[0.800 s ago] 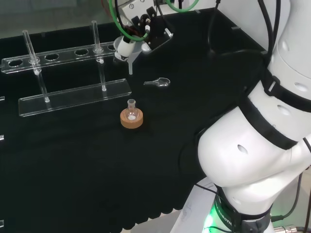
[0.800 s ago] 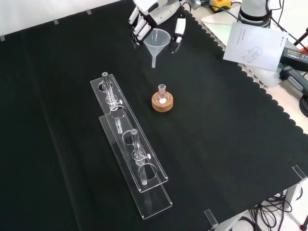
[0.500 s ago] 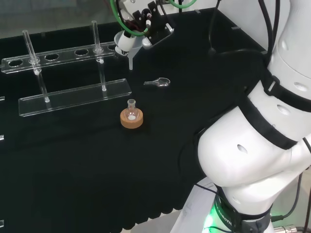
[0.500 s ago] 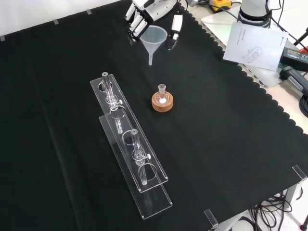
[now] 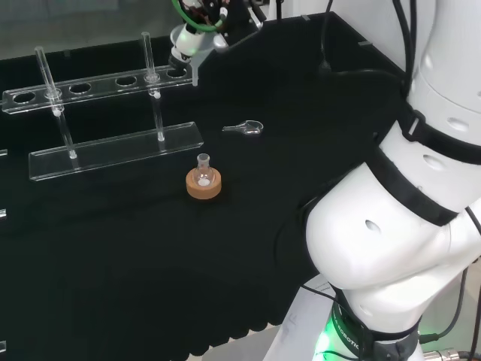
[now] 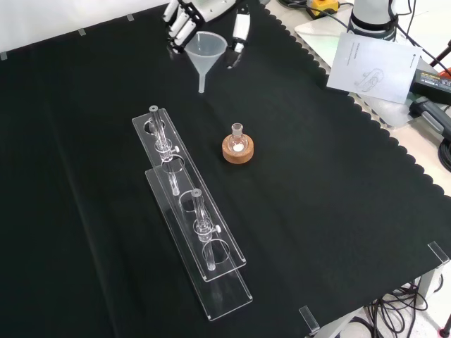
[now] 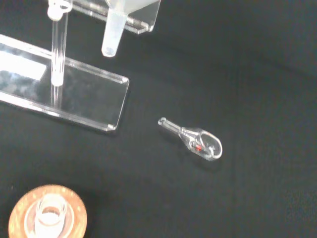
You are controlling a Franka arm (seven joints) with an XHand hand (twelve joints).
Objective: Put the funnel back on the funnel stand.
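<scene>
The hand (image 6: 204, 14) grasps the funnel (image 6: 205, 53) by its cone, fingers on one side and thumb on the other, holding it upright in the air with the stem pointing down. In the front view the funnel hangs above the table (image 6: 338, 211), near the far end of the clear funnel stand (image 6: 187, 211). A small flask (image 6: 237, 138) sits on a cork ring (image 6: 237, 151) beside the stand, and a small clear scoop (image 7: 195, 141) lies on the cloth, apart from both.

Clear funnel (image 6: 205, 51) upright, spout down — in the air near the clear funnel stand (image 6: 190, 211)
</scene>
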